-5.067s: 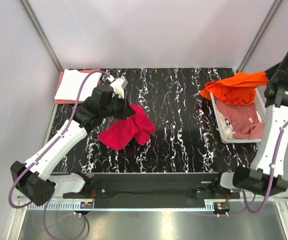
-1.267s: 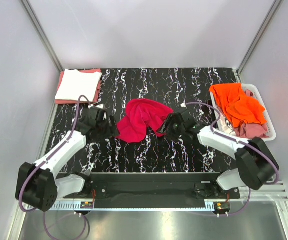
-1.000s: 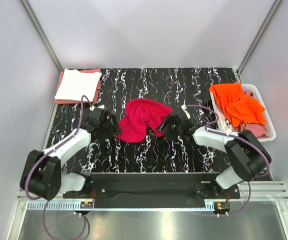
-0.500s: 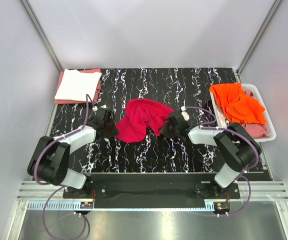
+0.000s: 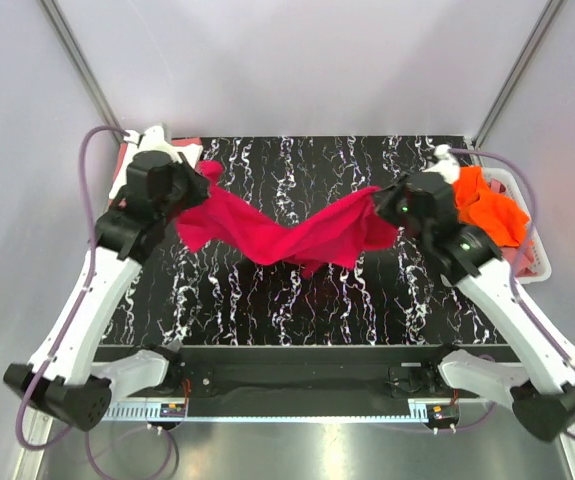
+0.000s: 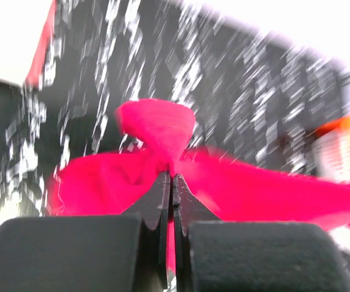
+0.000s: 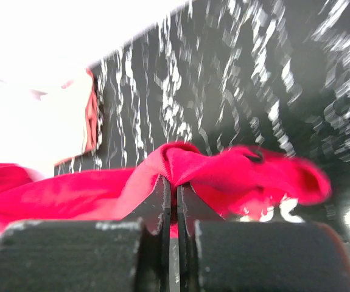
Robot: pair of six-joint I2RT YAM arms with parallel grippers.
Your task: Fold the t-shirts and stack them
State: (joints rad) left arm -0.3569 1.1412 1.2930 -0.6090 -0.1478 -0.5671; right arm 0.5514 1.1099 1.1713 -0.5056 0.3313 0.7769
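The crimson-red t-shirt [image 5: 297, 240] hangs stretched in the air between both grippers, sagging in the middle above the black marbled table [image 5: 367, 310]. My left gripper [image 5: 183, 186] is shut on its left end, and in the left wrist view the cloth [image 6: 156, 125] bunches right at the closed tips [image 6: 171, 177]. My right gripper [image 5: 387, 206] is shut on the right end, with a fold of the red cloth [image 7: 241, 167] pinched between the tips [image 7: 176, 182]. The bright orange t-shirt [image 5: 487, 208] lies in the basket. A folded white t-shirt [image 7: 35, 121] lies on a salmon-pink one [image 7: 91, 121] at the back left.
The white perforated basket [image 5: 535, 262] stands at the table's right edge, behind my right arm. The folded pile at the back left corner is mostly hidden by my left arm in the top view. Grey walls close in the table on three sides.
Both grippers have shut on the red t-shirt's ends, risen off the table and moved apart. The shirt, a heap before, now hangs stretched between them.
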